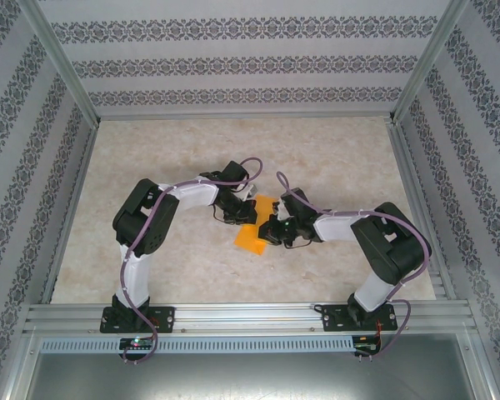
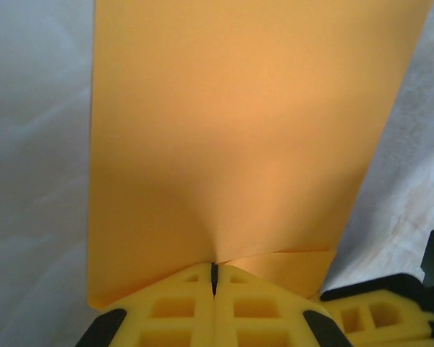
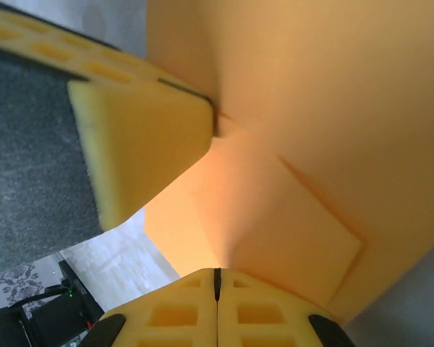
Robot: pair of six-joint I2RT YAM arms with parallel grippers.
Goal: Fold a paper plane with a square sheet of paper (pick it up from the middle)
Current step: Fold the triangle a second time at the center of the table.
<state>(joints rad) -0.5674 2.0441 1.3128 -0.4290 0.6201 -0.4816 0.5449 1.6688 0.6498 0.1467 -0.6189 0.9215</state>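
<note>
One sheet of orange paper (image 1: 252, 238) sits between two robot arms, the left arm (image 1: 142, 229) and the right arm (image 1: 387, 246). Two base plates (image 1: 137, 317), one under each arm. Two grippers, the left gripper (image 2: 214, 278) and the right gripper (image 3: 217, 278), each with two yellow foam fingers (image 2: 173, 311), four in all. Two purple cables (image 1: 288, 190), one per arm. One marble-patterned table (image 1: 150, 150). Three floral-striped walls (image 1: 233, 62): one at the back, one on either side.

Overhead camera looks down; wrist cameras closely share the sheet (image 2: 231, 130).
</note>
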